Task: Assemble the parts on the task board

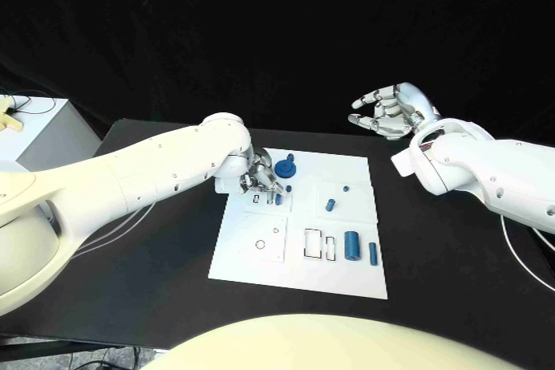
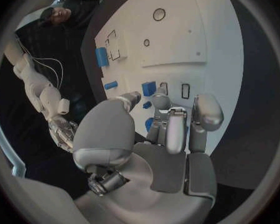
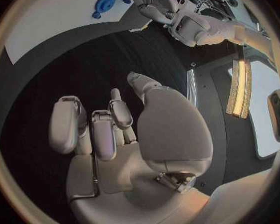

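1. Right now I have the left hand [image 1: 261,180] above the white board [image 1: 347,274], at about ten o'clock from the board's middle. Its fingers are bunched over a small blue piece [image 1: 279,199]; whether they actually pinch it I cannot tell.
2. My right hand [image 1: 391,111] hangs off the board at about one o'clock, over the black table [image 1: 451,258]. It holds nothing and its fingers are curled loosely inward.
3. Progress, as I judge it: early. A round blue knob [image 1: 285,169] stands near the board's far edge at eleven o'clock and looks seated, though I can't be sure.
4. Loose work remains: two small blue pegs [image 1: 331,204] lie near the board's middle, and a fat blue cylinder [image 1: 350,244] and a thin one [image 1: 374,254] lie at four o'clock.
5. Beside those cylinders two outlined slots [image 1: 311,243] sit unfilled, and a small ring hole [image 1: 261,244] at seven o'clock is open too.
6. Writing: I read no brand, label or lettering on the board, the pieces or the hands.
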Action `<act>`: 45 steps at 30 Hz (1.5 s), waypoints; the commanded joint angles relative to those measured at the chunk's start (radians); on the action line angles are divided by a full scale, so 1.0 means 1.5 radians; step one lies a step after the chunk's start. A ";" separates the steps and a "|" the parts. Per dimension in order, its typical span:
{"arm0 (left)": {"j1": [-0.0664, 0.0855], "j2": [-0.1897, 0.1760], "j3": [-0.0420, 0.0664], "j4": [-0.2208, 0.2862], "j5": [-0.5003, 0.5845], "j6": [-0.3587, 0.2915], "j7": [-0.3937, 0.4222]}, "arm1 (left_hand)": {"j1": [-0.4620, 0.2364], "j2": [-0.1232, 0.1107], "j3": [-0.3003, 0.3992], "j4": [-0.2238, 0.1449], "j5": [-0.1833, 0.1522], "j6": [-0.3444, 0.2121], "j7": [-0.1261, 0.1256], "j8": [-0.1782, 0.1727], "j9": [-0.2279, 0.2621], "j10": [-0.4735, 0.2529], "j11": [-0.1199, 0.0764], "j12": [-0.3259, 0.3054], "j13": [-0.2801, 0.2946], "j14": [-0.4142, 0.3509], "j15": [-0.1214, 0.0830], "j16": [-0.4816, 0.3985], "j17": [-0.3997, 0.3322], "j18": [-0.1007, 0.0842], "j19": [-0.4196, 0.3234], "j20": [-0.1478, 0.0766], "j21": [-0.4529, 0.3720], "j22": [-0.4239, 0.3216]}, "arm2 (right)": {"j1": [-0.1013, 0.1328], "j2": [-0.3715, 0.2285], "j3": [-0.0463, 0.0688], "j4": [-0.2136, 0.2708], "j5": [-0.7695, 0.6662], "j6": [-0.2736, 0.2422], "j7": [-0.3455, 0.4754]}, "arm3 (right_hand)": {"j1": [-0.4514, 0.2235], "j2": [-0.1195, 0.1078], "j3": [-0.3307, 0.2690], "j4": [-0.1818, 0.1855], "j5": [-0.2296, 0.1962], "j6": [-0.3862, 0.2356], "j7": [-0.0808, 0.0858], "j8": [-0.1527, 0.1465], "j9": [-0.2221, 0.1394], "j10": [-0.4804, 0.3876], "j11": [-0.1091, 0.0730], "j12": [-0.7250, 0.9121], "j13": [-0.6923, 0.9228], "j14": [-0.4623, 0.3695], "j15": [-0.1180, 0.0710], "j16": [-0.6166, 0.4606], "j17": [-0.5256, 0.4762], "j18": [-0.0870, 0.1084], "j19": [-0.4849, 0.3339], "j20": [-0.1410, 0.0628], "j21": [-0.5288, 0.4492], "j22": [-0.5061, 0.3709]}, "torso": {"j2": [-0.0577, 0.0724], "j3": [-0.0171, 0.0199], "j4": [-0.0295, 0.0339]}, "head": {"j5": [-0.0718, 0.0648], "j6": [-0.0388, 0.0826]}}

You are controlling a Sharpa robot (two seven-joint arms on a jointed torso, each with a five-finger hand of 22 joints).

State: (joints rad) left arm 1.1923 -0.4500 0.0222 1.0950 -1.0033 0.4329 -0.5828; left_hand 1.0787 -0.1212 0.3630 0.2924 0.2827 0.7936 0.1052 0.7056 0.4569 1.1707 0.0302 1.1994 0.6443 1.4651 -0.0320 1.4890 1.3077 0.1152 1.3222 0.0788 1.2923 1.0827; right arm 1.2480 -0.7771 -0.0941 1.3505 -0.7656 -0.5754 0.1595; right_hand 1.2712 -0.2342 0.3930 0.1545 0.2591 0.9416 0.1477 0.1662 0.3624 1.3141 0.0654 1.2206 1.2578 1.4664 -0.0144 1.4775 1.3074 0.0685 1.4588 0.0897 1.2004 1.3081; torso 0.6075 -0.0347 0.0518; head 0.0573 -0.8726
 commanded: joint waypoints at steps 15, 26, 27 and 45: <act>-0.006 0.001 0.000 0.001 0.009 0.030 0.005 | 0.005 0.005 0.002 -0.003 -0.001 -0.003 -0.003 0.006 0.007 0.000 -0.005 0.001 -0.001 0.040 -0.005 0.003 0.065 -0.009 -0.004 -0.006 0.003 -0.001 | 0.000 0.001 0.000 0.004 -0.012 -0.003 -0.013 | 0.001 0.004 -0.001 -0.002 0.001 -0.006 0.002 0.003 0.001 -0.005 0.000 -0.003 -0.001 0.037 0.003 -0.006 0.071 0.003 -0.004 0.000 -0.005 0.061 | 0.000 0.0004 0.0005 | 0.000 0.000; -0.006 0.000 0.000 0.007 0.014 0.015 0.013 | 0.039 0.015 0.017 -0.006 0.000 -0.006 -0.007 0.018 0.031 -0.001 -0.008 0.001 0.005 0.040 -0.008 0.003 0.066 -0.009 -0.006 -0.008 0.005 0.001 | 0.000 0.003 0.000 0.002 -0.014 -0.001 -0.019 | 0.001 0.004 -0.001 -0.002 0.001 -0.006 0.002 0.003 0.001 -0.005 0.000 -0.003 -0.001 0.037 0.003 -0.006 0.071 0.003 -0.004 0.000 -0.005 0.061 | 0.001 -0.0001 -0.0001 | 0.002 0.000; -0.006 -0.001 0.000 0.008 0.014 0.013 0.014 | 0.041 0.016 0.019 -0.006 0.000 -0.006 -0.008 0.018 0.033 -0.001 -0.008 0.001 0.005 0.040 -0.008 0.003 0.066 -0.009 -0.006 -0.008 0.005 0.000 | 0.000 0.004 0.000 0.002 -0.014 0.000 -0.019 | 0.001 0.004 -0.001 -0.002 0.001 -0.006 0.002 0.003 0.001 -0.005 0.000 -0.003 -0.001 0.037 0.003 -0.006 0.071 0.003 -0.004 0.000 -0.005 0.061 | 0.001 0.0000 -0.0001 | 0.002 0.000; -0.006 -0.009 0.000 0.016 0.063 -0.020 0.016 | 0.107 0.016 0.159 -0.040 0.003 -0.024 -0.025 0.087 0.138 0.005 -0.024 -0.006 0.021 0.040 -0.022 0.000 0.067 -0.009 -0.009 -0.021 0.007 0.002 | 0.000 0.005 0.000 -0.003 -0.020 0.010 -0.032 | 0.002 0.006 -0.001 -0.002 0.000 -0.006 0.002 0.005 0.002 -0.005 0.000 -0.003 -0.001 0.036 0.003 -0.007 0.070 0.004 -0.005 0.000 -0.008 0.060 | 0.000 0.0002 0.0002 | 0.003 0.000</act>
State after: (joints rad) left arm 1.1836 -0.4632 0.0218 1.1153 -0.9462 0.4223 -0.5714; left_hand 1.2249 -0.1041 0.5658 0.2652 0.2827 0.7574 0.0719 0.8307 0.6378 1.1772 -0.0014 1.1934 0.6751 1.4651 -0.0574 1.4889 1.3075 0.1152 1.3094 0.0517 1.2963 1.0857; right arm 1.2475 -0.7704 -0.0941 1.3468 -0.7820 -0.5753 0.1185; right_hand 1.2713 -0.2342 0.3931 0.1545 0.2591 0.9388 0.1505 0.1699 0.3639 1.3141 0.0654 1.2210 1.2580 1.4664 -0.0144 1.4738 1.3073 0.0686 1.4589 0.0897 1.1943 1.3075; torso 0.6075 -0.0342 0.0519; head 0.0619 -0.8727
